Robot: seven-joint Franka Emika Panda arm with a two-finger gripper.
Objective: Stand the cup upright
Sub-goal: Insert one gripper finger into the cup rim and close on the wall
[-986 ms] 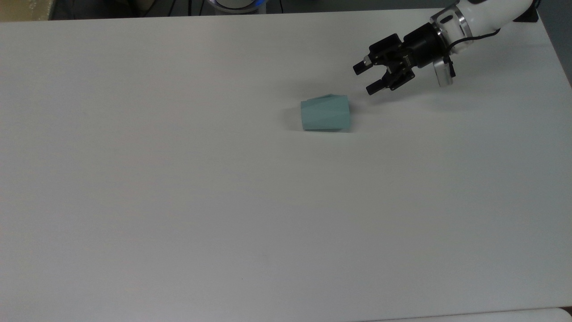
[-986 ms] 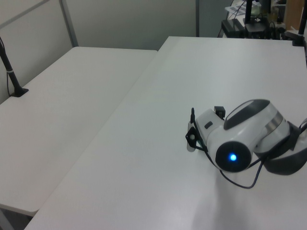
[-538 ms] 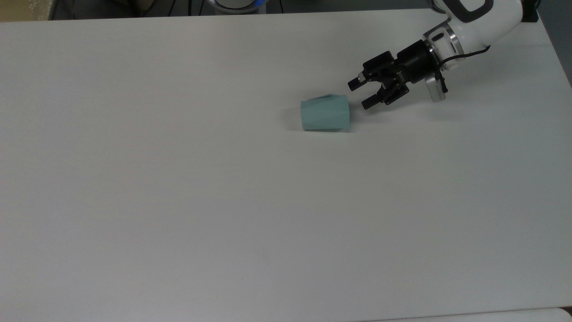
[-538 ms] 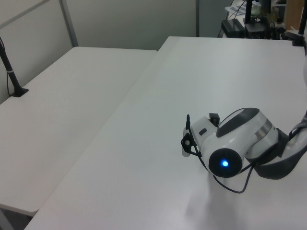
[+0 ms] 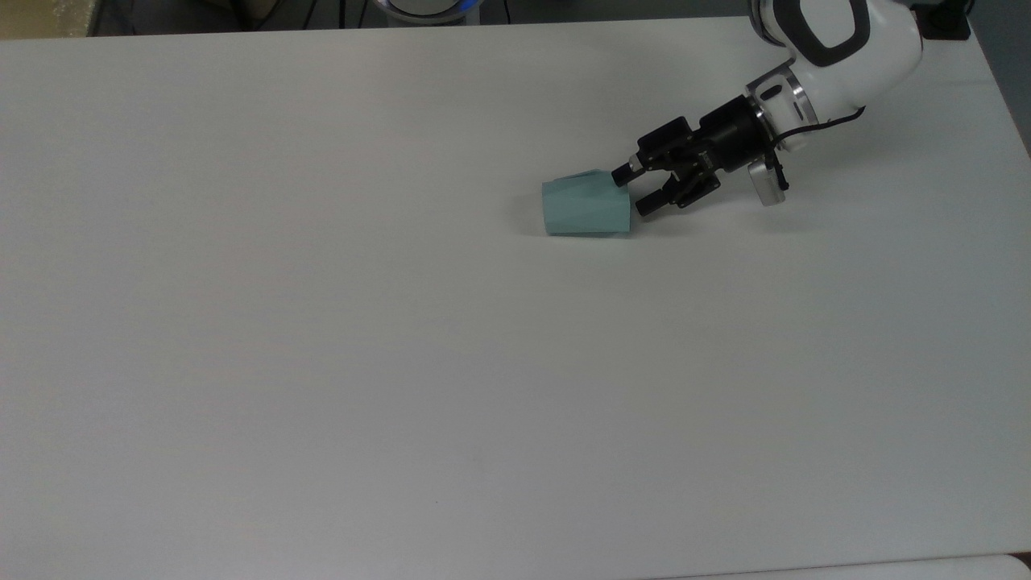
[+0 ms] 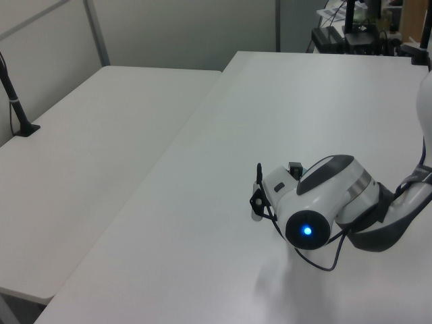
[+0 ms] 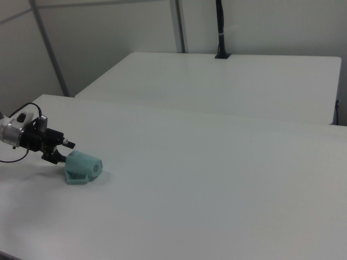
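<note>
The claw sits low over the white table, its two black fingers spread apart with a clear gap between them and nothing held. In the top view the fingers point toward the top view's left, and their tips reach the right-hand end of the cup: one tip lies at the upper corner of that end, the other just beside its lower part; whether either tip actually touches the cup cannot be told. The cup is pale teal with flat facets and lies on its side on the table, in the upper right part of the top view. In the right view the cup lies near the right view's left edge, with its narrower end turned toward the right view's right, and the claw meets it from the right view's left at its wider end. The white arm slants down from the top view's upper right corner to the black wrist behind the claw. In the left view the arm fills the foreground with a blue light glowing on its round joint, and it covers the cup.
</note>
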